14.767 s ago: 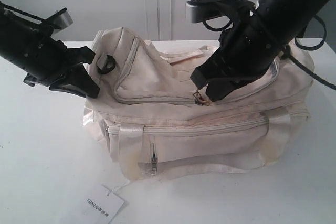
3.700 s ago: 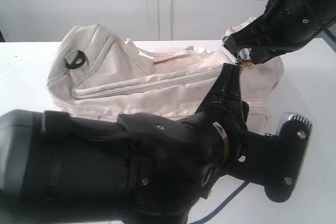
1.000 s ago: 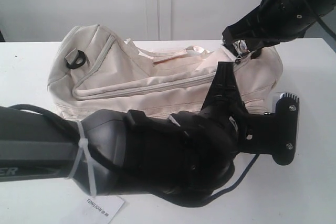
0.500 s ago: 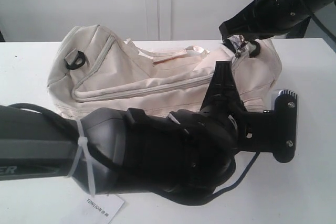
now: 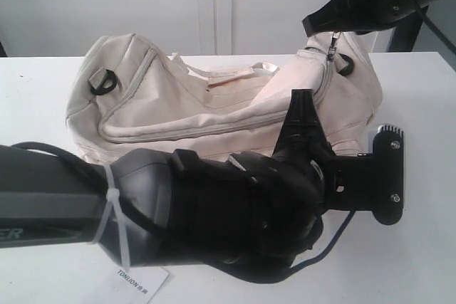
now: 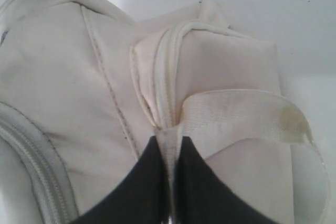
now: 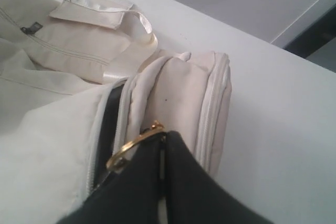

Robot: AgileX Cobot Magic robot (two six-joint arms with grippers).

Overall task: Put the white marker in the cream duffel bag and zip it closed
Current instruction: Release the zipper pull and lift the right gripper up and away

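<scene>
The right claw (image 5: 330, 32), clamped on the gold pull (image 7: 131, 149), is lifting higher at upper right, so the cream duffel bag (image 5: 178, 97) at mid-frame on the bench (image 5: 35, 97) is looking nearly zipped. The left claw (image 6: 169, 148) is pinching its fabric, that arm (image 5: 214, 211) blocking the front; the white marker is showing nowhere.

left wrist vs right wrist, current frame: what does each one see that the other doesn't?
Left wrist only: the left gripper pinched on a fabric strip at the bag's end seam.
Right wrist only: the right gripper shut on the gold ring pull, with a dark slit running along the zipper track beside it.
Both: the cream duffel bag, its satin straps and a closed pair of black fingers. The white table is clear in both wrist views.
</scene>
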